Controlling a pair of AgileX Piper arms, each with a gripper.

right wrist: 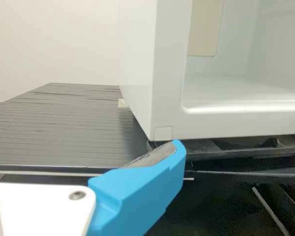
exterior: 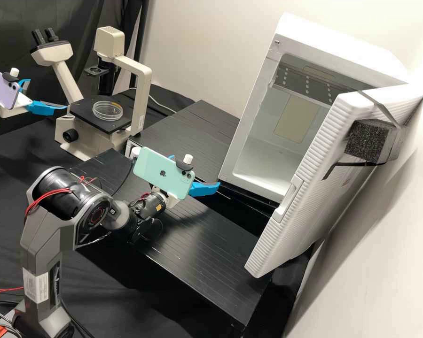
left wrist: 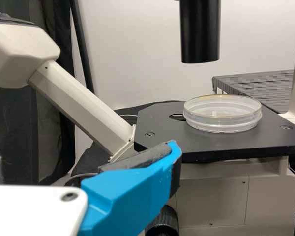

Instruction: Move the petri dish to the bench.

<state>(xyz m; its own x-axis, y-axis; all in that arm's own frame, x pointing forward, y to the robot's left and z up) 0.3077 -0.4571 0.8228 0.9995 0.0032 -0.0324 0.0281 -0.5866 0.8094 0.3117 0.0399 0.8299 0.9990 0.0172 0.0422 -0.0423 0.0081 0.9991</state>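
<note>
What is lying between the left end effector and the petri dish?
No object, only a bare part of the black microscope stage, as the high view shows.

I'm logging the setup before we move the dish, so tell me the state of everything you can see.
Petri dish, lid on, flat on the microscope stage
White cabinet door, open
Left claw, open, empty
Right claw, open, empty
Mint phone, clamped in place
Purple phone, clamped in place
</note>
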